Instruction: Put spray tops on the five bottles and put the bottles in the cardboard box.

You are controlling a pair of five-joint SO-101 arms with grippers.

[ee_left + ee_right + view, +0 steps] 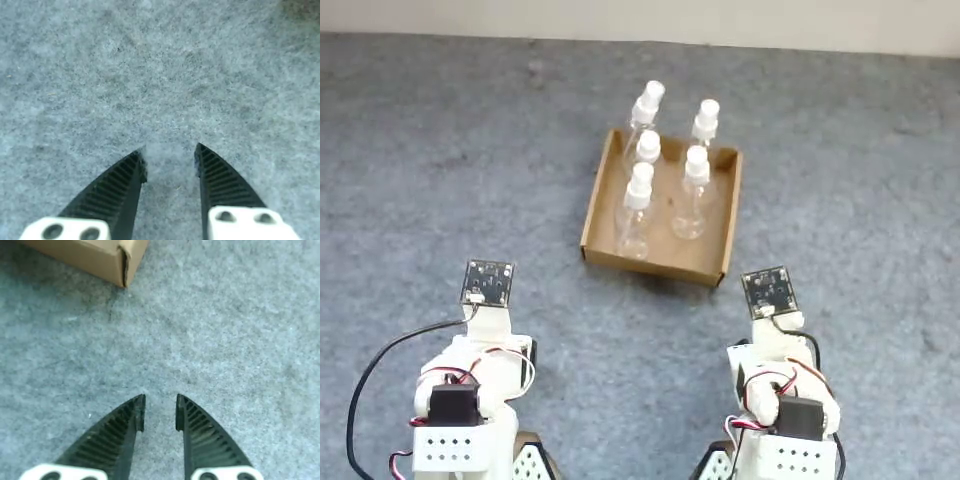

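The cardboard box (pixel 660 258) lies on the grey carpet at the middle of the table. Several clear bottles stand upright inside it, each with a white spray top, such as the nearest one (pixel 635 215) and one at the back (pixel 705 120). My left gripper (pixel 170 148) hangs over bare carpet, open with nothing between its fingers. My right gripper (pixel 160 397) is open by a narrow gap, also with nothing in it, a short way in front of the box's corner (pixel 117 260). Both arms (pixel 480 380) (pixel 780 385) sit folded back at the near edge.
Grey carpet (pixel 450 180) covers the whole table, with bare room left and right of the box. A pale wall strip (pixel 640 15) runs along the far edge. A black cable (pixel 380 365) loops beside the left arm.
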